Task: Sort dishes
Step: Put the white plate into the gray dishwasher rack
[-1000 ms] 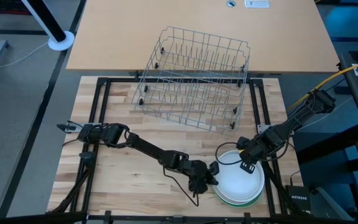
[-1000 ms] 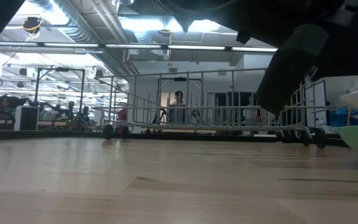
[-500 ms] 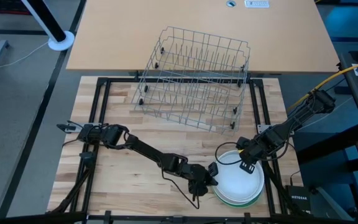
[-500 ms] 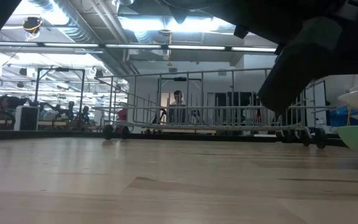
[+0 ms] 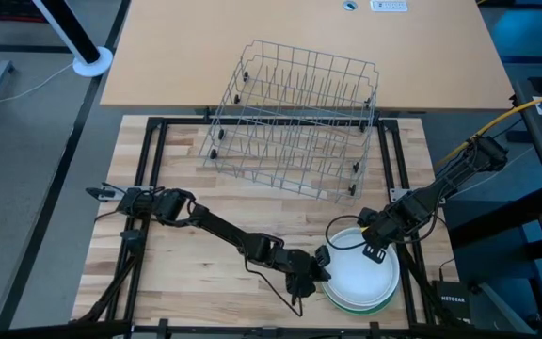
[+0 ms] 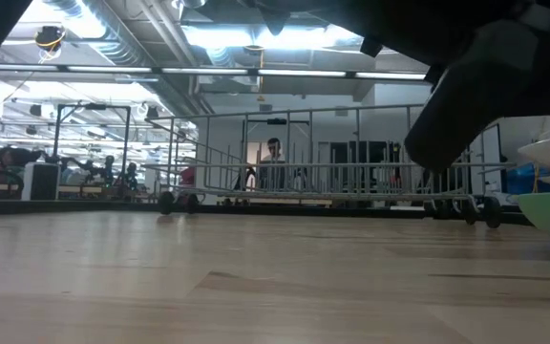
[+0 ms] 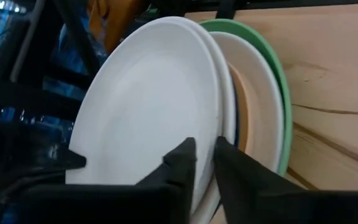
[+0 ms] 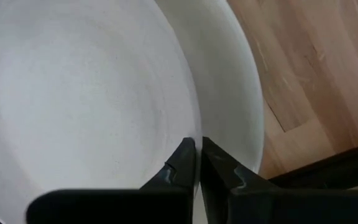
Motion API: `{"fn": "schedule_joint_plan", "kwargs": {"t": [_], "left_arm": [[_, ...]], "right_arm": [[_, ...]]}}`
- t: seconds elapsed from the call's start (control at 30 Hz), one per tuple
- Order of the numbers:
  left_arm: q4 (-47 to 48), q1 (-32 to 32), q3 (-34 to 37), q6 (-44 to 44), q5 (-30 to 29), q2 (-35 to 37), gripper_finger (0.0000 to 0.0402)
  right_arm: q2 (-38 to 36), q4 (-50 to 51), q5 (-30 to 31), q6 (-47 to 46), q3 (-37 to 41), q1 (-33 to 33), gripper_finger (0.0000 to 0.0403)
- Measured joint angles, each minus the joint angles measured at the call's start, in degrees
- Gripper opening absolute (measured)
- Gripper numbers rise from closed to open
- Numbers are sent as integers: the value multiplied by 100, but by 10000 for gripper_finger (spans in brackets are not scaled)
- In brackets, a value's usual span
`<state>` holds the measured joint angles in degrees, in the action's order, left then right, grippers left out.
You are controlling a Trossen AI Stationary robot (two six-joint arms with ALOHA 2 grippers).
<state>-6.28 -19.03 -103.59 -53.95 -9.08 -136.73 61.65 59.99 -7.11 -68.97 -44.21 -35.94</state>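
Left gripper (image 7: 204,163) opening at top white plate (image 7: 148,106) rim, right gripper (image 8: 197,163) clamped on its opposite edge, stack (image 5: 365,299) beneath

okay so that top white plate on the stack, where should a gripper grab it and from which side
By its thin rim, from the side. The top white plate lies flat on the stack over the green plate, so only its edge sticks out. Both grippers are already at that rim: the left gripper at the stack's left edge, the right gripper at its far edge, toward the wire rack.

White top plate (image 7: 148,106), tan plate (image 7: 241,112), light green bottom plate (image 7: 277,74); grey wire rack (image 5: 294,118); pale wood table (image 5: 196,273).
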Motion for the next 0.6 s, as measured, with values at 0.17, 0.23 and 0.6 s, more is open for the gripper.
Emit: {"fn": "schedule_joint_plan", "kwargs": {"t": [0.17, 0.23, 0.6], "left_arm": [[1, -16, -2, -230, -52, 2, 117], [7, -23, -2, -378, -67, 2, 130], [-134, -33, 2, -976, -185, -4, 123]], "right_arm": [[0, -57, -2, -7, 0, 0, 16], [0, -145, -8, -7, 0, -2, 13], [0, -898, -191, -4, -13, -2, 12]]}}
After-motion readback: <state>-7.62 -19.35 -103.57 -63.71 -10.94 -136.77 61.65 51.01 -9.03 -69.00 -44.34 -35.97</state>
